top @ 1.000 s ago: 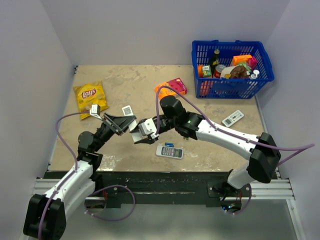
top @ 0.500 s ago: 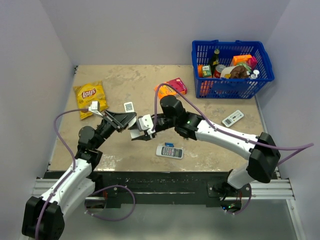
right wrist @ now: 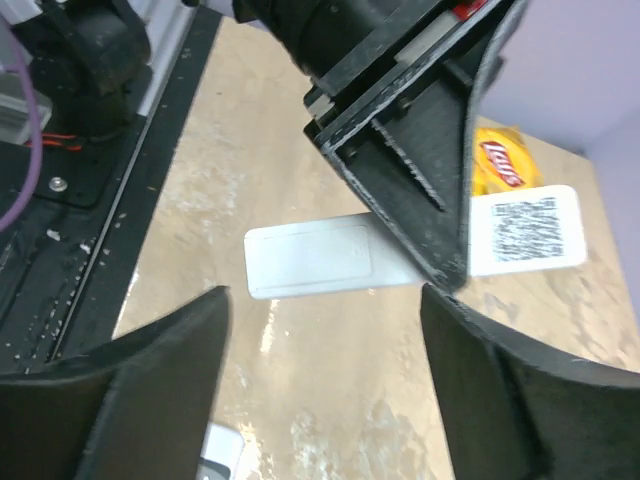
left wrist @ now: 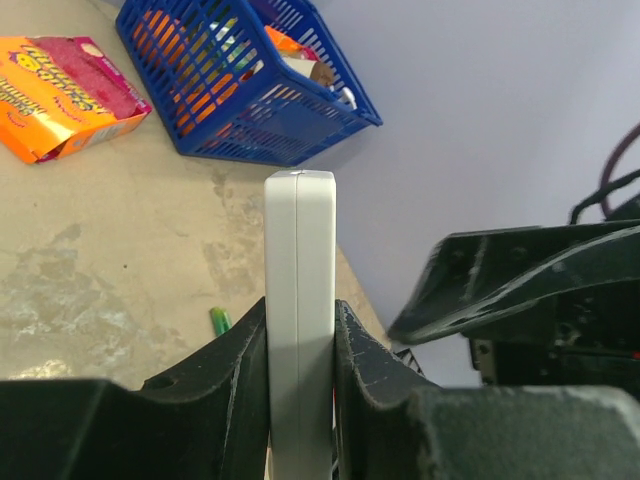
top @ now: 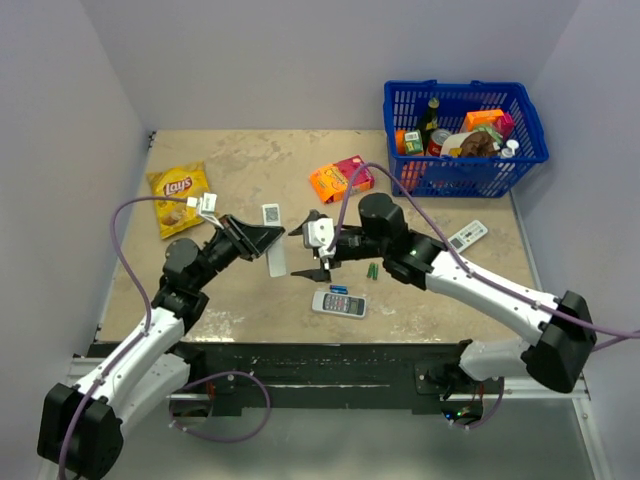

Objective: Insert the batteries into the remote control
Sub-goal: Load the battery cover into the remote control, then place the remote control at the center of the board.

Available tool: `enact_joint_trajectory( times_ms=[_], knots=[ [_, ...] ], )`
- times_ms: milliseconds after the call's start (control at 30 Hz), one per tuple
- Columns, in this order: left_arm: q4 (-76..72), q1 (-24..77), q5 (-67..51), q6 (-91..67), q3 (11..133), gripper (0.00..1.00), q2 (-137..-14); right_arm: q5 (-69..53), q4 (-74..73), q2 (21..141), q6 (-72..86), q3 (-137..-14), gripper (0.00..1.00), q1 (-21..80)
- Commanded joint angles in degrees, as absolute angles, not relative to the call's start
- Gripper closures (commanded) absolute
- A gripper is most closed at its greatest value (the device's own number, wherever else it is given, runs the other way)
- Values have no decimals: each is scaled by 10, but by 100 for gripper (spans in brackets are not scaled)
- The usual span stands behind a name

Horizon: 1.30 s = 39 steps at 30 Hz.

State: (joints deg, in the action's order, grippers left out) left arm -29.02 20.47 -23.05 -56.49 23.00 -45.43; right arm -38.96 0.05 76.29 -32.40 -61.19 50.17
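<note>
Tan tabletop (top: 250, 170); L gripper (top: 262, 240) clamped on remote control (top: 277, 257). R gripper (top: 308, 250) jaws apart, empty; remote straight ahead of it, near, long axis finger-to-finger.

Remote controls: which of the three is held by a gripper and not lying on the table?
The slim plain white remote, clamped in the left gripper. The buttoned grey-white remote and the display remote lie flat on the table.
</note>
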Motion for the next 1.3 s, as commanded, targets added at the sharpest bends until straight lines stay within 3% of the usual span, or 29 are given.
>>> enact_joint_trajectory(
  times_ms=[0,67,167,267,500,667,1000,1100,1200,1233,1267],
  knots=[
    [-319,207,-238,-525,254,100,-475,-317,23,701,-287,-579,17,501],
    [-319,207,-238,-529,252,100,-475,-289,30,677,-278,-557,7,504],
    [-327,207,-238,-540,245,100,-472,-261,45,660,-256,-534,2,509],
    [-323,207,-227,-542,242,100,-473,-239,71,654,-227,-510,2,515],
    [-358,207,-178,-564,184,100,-515,-94,51,711,16,-532,2,516],
    [-396,209,-140,-579,145,100,-544,-68,106,763,168,-532,2,545],
    [-402,211,-113,-573,135,100,-548,-1,105,924,243,-623,2,599],
    [-394,212,-101,-564,134,100,-541,13,105,950,250,-634,12,601],
    [-388,212,-95,-555,130,100,-536,37,95,956,247,-635,34,602],
    [-387,212,-91,-551,128,100,-534,46,90,954,243,-635,58,602],
    [-383,212,-86,-543,125,99,-528,52,86,949,236,-634,70,602]
  ],
)
